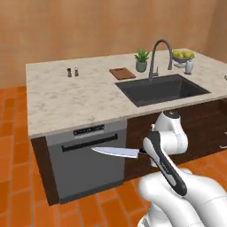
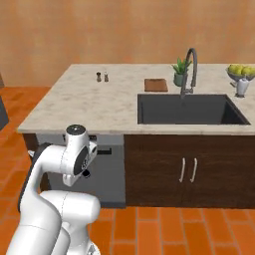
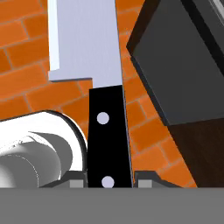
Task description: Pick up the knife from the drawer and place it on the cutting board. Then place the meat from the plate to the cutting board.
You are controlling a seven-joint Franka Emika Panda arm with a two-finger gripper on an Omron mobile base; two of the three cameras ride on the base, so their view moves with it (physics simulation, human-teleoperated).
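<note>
My gripper (image 3: 109,180) is shut on the knife's black handle (image 3: 108,140), one fingertip (image 3: 76,180) on each side. The silver blade (image 3: 83,39) runs away from the hand over the brick floor. In the left base view the knife (image 1: 116,152) hangs level in front of the dishwasher, tip pointing left, its handle end hidden behind my wrist. The cutting board (image 1: 122,73) lies on the counter behind the sink's left end, also seen as a small reddish-brown board (image 2: 156,85) in the right base view. The drawer, the plate and the meat are out of view.
A black sink (image 1: 162,88) with a tall faucet (image 1: 156,57) sits in the counter. A potted plant (image 1: 142,60), a fruit bowl (image 1: 183,55) and two shakers (image 1: 72,71) stand behind. The dishwasher (image 1: 86,159) faces the blade. A dark cabinet corner (image 3: 183,65) lies close right of the knife.
</note>
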